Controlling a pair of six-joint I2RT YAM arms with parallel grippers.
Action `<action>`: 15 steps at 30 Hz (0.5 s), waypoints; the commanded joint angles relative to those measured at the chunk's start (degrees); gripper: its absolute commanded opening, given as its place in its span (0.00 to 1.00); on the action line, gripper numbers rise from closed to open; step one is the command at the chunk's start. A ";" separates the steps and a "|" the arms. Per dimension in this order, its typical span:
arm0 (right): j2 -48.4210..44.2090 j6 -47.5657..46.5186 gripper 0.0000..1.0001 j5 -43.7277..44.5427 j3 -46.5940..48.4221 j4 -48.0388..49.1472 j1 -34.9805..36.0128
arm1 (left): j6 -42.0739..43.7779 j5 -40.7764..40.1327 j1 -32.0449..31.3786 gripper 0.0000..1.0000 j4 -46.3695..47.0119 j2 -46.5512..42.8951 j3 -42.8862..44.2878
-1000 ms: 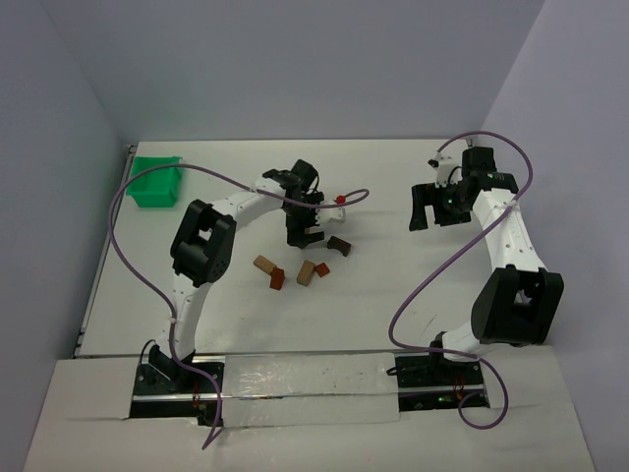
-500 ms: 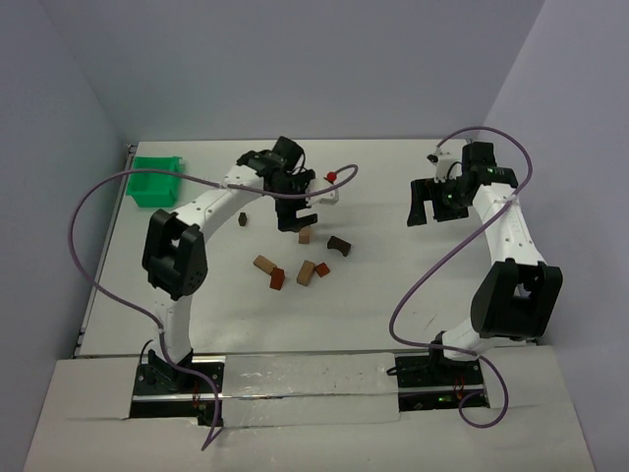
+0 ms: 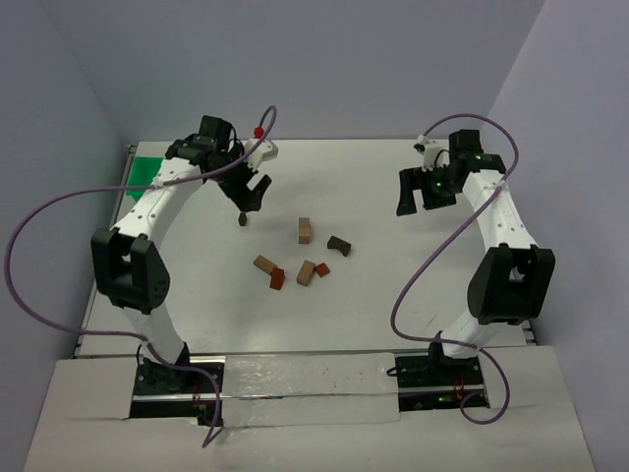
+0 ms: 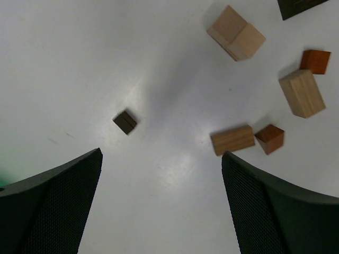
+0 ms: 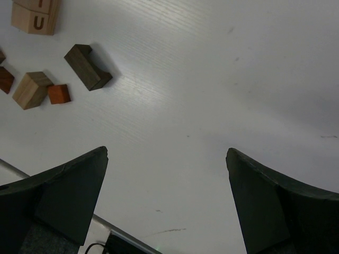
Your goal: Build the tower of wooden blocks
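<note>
Two tan blocks (image 3: 306,230) lie touching, long axis running near-to-far (both jaws spread).

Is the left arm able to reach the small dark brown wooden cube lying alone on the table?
Probably yes: the open left gripper hangs near the small dark brown wooden cube, and nothing lies between them.

White table (image 3: 393,305) with loose wooden blocks (image 3: 306,230) scattered at its middle, one small dark block (image 3: 242,220) apart to their left, green bin (image 3: 140,171) at far left.
</note>
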 commanded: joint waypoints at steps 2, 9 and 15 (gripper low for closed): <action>1.21 -0.43 1.00 1.36 2.50 1.62 7.53 | -13.05 -1.29 -0.05 0.99 3.79 -9.22 -8.47; 5.61 2.61 1.00 2.22 6.19 3.26 11.84 | -19.73 -7.94 -0.80 0.99 11.82 -10.22 -15.31; 6.65 4.01 1.00 4.98 6.36 5.13 14.10 | -25.55 -13.96 -1.11 0.83 14.62 -6.21 -15.17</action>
